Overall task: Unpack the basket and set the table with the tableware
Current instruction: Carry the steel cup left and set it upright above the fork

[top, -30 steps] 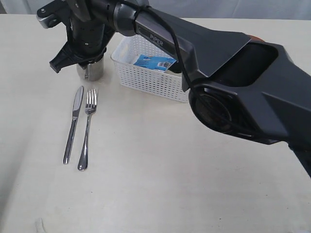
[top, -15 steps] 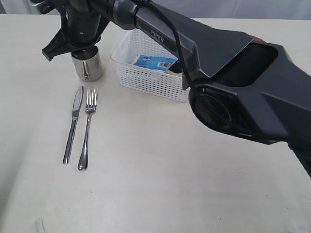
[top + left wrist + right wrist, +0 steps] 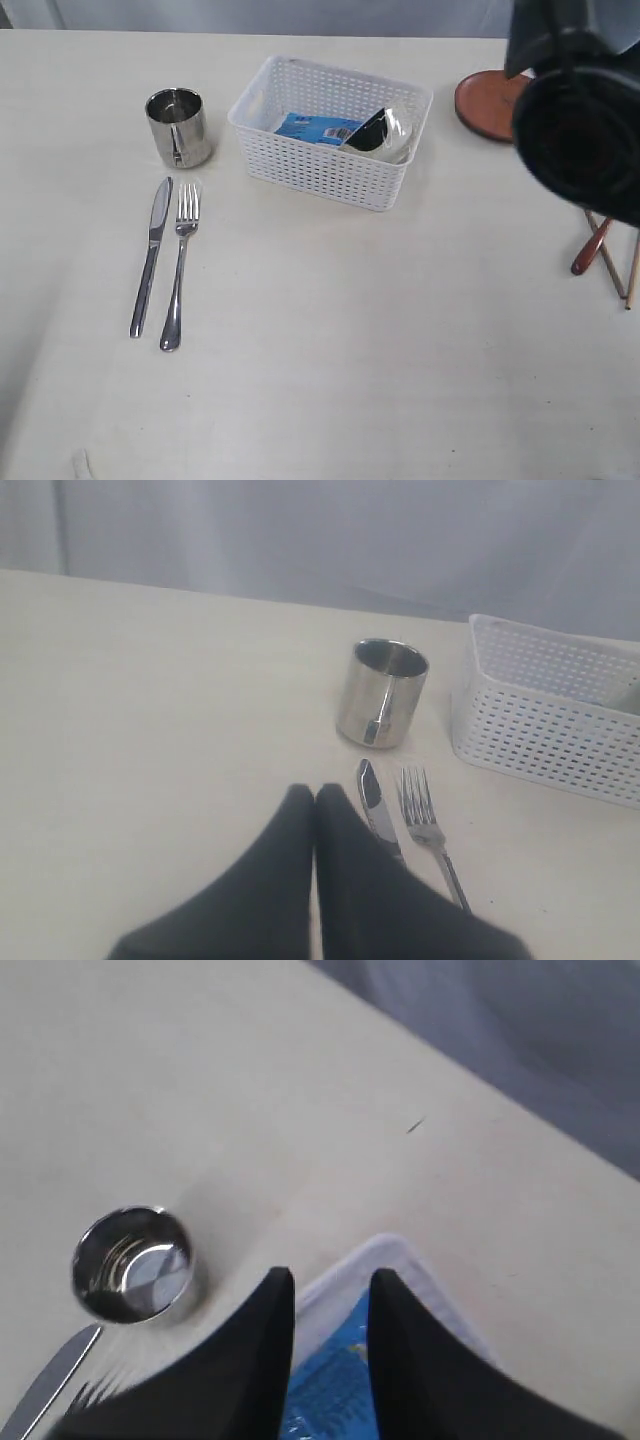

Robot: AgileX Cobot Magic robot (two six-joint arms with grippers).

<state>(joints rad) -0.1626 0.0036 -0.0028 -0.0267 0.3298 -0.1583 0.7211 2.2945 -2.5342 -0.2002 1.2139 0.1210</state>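
Note:
The white basket [image 3: 320,172] stands at the table's [image 3: 330,340] back middle, holding a blue snack packet [image 3: 318,128] and a tilted cream bowl [image 3: 390,138]. Left of it stands the steel cup [image 3: 178,127], with the knife [image 3: 150,255] and fork [image 3: 180,265] side by side in front. The brown plate [image 3: 488,105] lies at the back right; the wooden spoon [image 3: 592,247] and chopsticks [image 3: 612,262] lie at the right edge. My right gripper [image 3: 330,1280] hangs open, high above the basket's corner [image 3: 372,1258] and the packet [image 3: 335,1380], holding nothing. My left gripper [image 3: 315,792] is shut and empty, short of the knife [image 3: 378,805].
The right arm's dark body [image 3: 580,100] fills the exterior view's upper right and hides part of the plate and the spoon's top. The cup [image 3: 382,693], fork [image 3: 430,830] and basket [image 3: 560,720] lie beyond the left gripper.
The right arm has pulled back from the cup to the upper right, uncovering the basket, plate, spoon and chopsticks. The cup stays standing where it was.

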